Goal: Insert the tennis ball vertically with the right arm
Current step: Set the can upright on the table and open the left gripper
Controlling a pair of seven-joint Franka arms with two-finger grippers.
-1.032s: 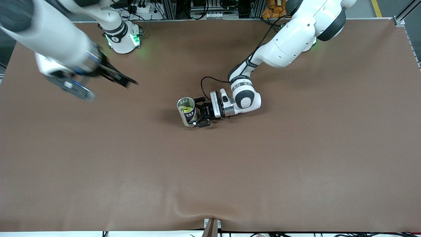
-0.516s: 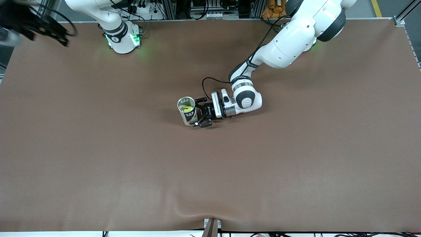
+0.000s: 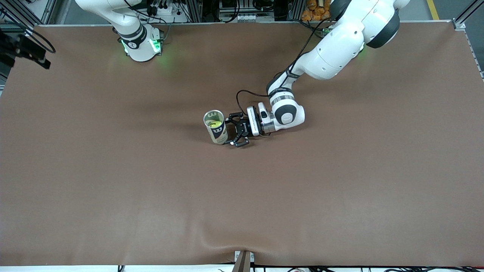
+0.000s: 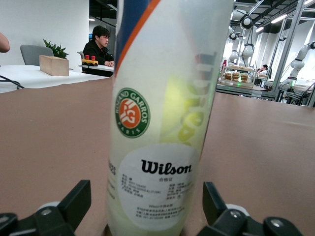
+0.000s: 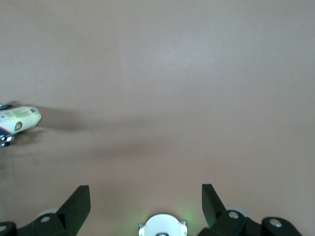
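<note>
I see the tennis ball can (image 3: 215, 127) standing upright near the middle of the brown tabletop (image 3: 340, 181), open end up, with the yellow tennis ball (image 3: 216, 124) inside it. My left gripper (image 3: 231, 132) sits low at the can's side toward the left arm's end, jaws spread wide, a finger (image 4: 74, 204) either side of the can's base with a gap showing. My right gripper (image 5: 145, 201) is high over the right arm's end of the tabletop, jaws wide and empty.

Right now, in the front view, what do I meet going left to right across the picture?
Right gripper at the table's edge → right arm's base → tennis ball can → left gripper, fingers spread beside the can.
</note>
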